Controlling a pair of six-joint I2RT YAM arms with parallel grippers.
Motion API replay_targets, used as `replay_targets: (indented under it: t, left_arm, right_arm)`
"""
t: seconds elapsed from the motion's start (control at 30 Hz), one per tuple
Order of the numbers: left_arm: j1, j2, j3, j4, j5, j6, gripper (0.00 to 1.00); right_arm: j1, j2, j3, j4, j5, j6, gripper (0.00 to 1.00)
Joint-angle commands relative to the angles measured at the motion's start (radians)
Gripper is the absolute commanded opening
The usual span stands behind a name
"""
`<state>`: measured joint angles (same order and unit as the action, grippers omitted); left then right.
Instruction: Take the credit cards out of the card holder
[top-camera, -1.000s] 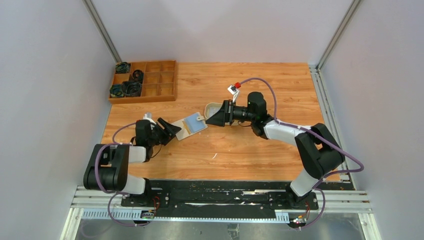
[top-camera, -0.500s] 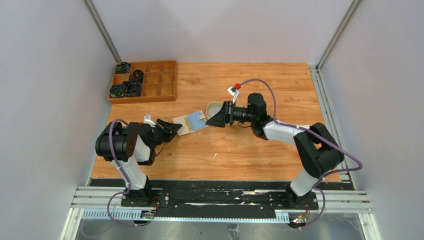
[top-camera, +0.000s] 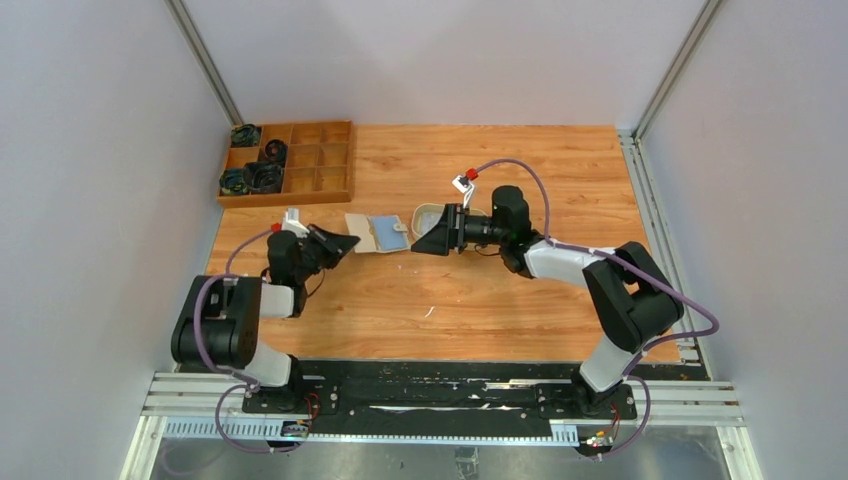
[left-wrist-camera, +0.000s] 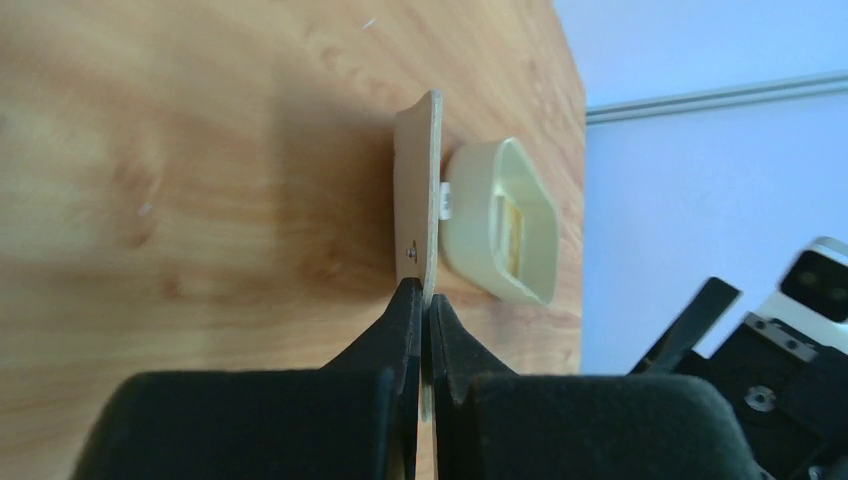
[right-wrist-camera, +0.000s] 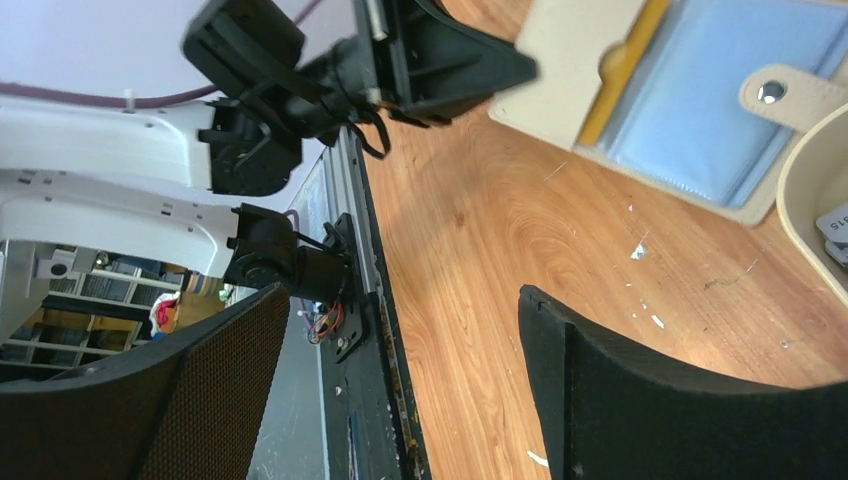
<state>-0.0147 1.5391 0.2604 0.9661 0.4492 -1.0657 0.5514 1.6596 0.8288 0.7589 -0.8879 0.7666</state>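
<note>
Now that the left gripper (left-wrist-camera: 422, 300) has snapped shut, it pinches the open wallet's (top-camera: 378, 233) left flap edge. The wallet has swung round and is held up off the table just beside the tray (top-camera: 428, 213), so it looks to be being lifted. Yellow card (right-wrist-camera: 620, 80) still in its pocket; pale card (right-wrist-camera: 836, 224) corner shows in the tray. Right gripper (top-camera: 415, 246) has fingers wide apart, empty, near the snap side. Scuffed wooden table (top-camera: 480, 300), white-walled booth, compartment box (top-camera: 290, 160) back left.

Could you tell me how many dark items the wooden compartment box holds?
4 dark items, at the box's left end: one in the far corner, one beside it, two at the near edge. Others may be hidden.
</note>
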Motion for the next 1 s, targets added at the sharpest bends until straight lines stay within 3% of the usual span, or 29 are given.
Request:
replay_targets:
  t: [0.0,0.13,0.4,0.87,0.97]
  left_arm:
    - [-0.005,-0.173,0.125,-0.260,0.028,0.102,0.00]
    - [-0.010,-0.278,0.285,-0.404,0.089,0.114,0.00]
    - [-0.014,-0.317,0.497,-0.413,0.236,-0.001,0.00]
    - [-0.043,-0.384,0.625,-0.413,0.319,-0.083,0.00]
    - [-0.064,-0.389,0.626,-0.413,0.314,-0.079,0.00]
  right_arm:
    - [0.012,-0.007,0.071,-0.052,0.022,-0.037,0.88]
    - [0.015,0.014,0.170,-0.026,0.014,0.008,0.88]
    - [0.012,0.127,0.321,0.306,-0.056,0.276,0.85]
    - [-0.050,0.212,0.497,0.603,-0.039,0.537,0.84]
    - [-0.048,0.222,0.524,0.599,-0.035,0.547,0.84]
